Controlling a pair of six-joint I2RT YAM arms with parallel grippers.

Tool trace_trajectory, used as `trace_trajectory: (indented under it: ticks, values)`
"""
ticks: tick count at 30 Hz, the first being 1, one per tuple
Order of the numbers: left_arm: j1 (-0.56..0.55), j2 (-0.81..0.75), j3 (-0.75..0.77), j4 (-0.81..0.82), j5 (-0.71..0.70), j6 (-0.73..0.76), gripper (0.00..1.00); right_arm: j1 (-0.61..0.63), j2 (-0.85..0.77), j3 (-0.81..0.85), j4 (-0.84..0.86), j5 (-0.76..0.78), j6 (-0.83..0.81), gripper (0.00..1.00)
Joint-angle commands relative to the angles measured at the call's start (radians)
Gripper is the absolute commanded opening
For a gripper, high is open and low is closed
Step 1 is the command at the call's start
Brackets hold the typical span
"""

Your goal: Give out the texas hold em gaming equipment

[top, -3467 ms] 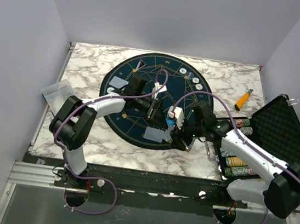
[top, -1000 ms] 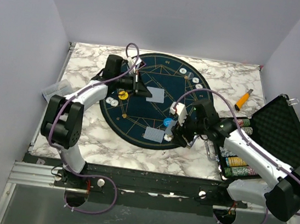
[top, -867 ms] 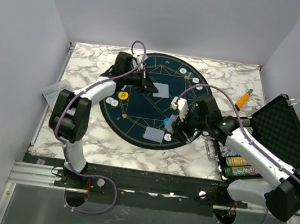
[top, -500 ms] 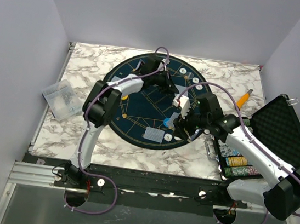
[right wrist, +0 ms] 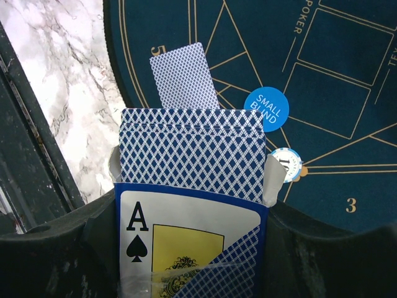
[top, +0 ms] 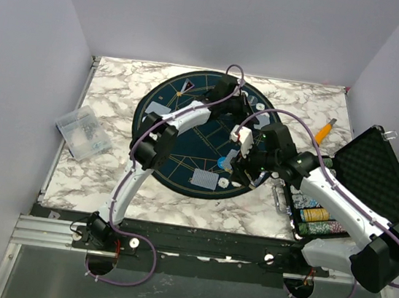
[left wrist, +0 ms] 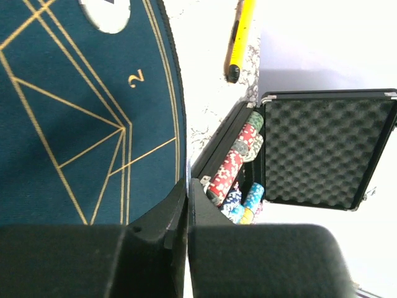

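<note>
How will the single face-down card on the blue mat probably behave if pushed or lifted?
The card lies flat on the mat, so it looks thin and light; a push would probably slide it, not roll it. Showing no raised edge, it is likely hard to pinch from above.

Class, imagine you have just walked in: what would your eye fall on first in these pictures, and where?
The round dark-blue mat with gold lines fills the middle of the marble table. Over its near-right part the right gripper grips an open card box, blue-backed deck poking out. At the table's right an open black case shows its foam lid and rows of chips.
</note>
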Motion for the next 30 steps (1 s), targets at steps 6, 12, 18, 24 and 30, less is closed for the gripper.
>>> trace_trajectory:
  ticks: [6, 12, 18, 24, 30]
  values:
    - [-0.024, 0.063, 0.118, -0.054, -0.057, -0.03, 0.31, -0.006, -0.011, -0.018, 0.011, -0.002, -0.003, 0.01]
    - [-0.014, 0.046, 0.099, -0.072, -0.071, -0.038, 0.36, -0.005, -0.017, -0.02, 0.008, 0.0, -0.004, 0.01]
    - [0.01, -0.021, 0.007, -0.101, -0.1, -0.027, 0.39, -0.005, -0.023, -0.027, 0.008, 0.002, -0.004, 0.01]
    - [0.042, -0.106, -0.078, -0.188, -0.148, 0.034, 0.48, -0.006, -0.026, -0.032, 0.01, 0.003, -0.007, 0.01]
    - [0.104, -0.222, -0.155, -0.189, -0.144, 0.174, 0.96, -0.005, -0.028, -0.035, 0.011, -0.001, -0.007, 0.01]
